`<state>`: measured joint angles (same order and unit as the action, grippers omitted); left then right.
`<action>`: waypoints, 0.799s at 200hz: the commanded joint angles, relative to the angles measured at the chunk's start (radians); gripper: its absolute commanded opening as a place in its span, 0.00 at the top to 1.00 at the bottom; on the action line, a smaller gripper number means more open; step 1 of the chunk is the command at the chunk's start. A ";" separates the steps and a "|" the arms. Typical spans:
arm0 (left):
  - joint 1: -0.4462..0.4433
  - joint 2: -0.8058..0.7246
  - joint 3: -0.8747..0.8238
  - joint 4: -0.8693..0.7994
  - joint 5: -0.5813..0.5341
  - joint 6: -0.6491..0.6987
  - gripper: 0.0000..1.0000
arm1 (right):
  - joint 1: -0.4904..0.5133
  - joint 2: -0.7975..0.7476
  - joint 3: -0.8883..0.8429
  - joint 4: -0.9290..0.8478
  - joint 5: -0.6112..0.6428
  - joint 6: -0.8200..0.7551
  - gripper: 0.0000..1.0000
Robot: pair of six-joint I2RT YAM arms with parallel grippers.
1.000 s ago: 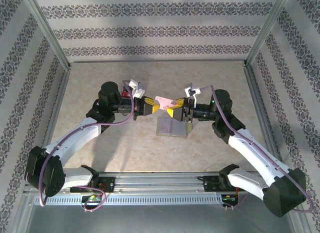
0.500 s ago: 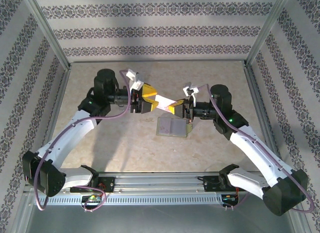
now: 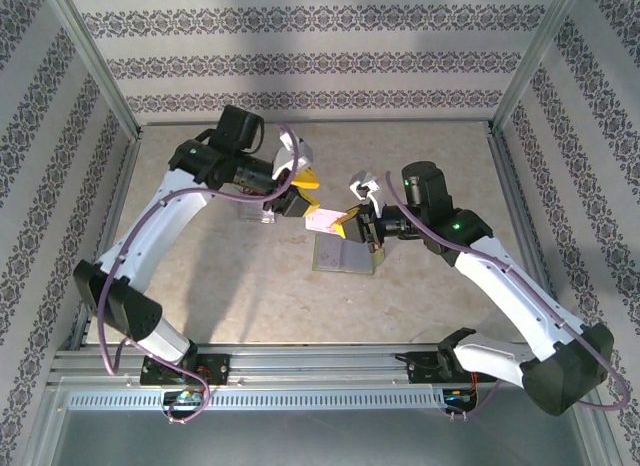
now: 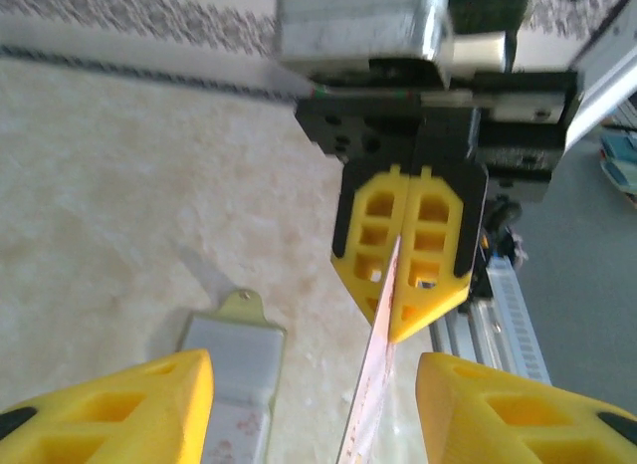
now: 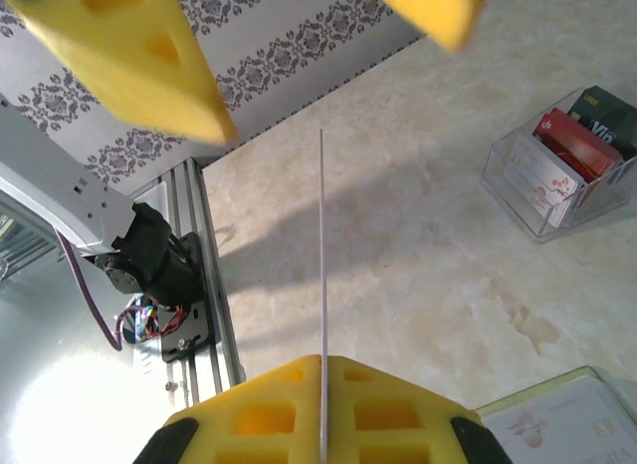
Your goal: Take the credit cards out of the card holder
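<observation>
A robot lab test booth: aluminium frame posts (image 3: pixel 95 61), striped damask wallpaper panels (image 3: pixel 320 61), a marble-look counter (image 3: pixel 420 151), a metal mounting rail (image 3: pixel 320 364).

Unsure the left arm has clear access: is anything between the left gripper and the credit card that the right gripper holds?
Nothing visible. The credit card stands edge-on with its free end inside the gap of the open left gripper, with space on both sides. The right gripper is shut on its other end.

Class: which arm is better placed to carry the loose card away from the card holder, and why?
Right. The right gripper is shut on the card, lifted clear of the card holder. The left gripper is open, its fingers either side of the card, not touching it.
</observation>
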<state>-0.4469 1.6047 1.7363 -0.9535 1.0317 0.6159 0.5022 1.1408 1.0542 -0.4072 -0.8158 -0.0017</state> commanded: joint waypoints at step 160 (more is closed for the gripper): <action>-0.065 0.157 0.171 -0.356 -0.062 0.215 0.95 | 0.023 0.043 0.064 -0.054 0.005 -0.060 1.00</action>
<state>-0.4988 1.7683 1.8896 -1.2827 0.9840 0.8078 0.5198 1.1824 1.0878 -0.4522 -0.8032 -0.0341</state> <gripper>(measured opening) 0.117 0.043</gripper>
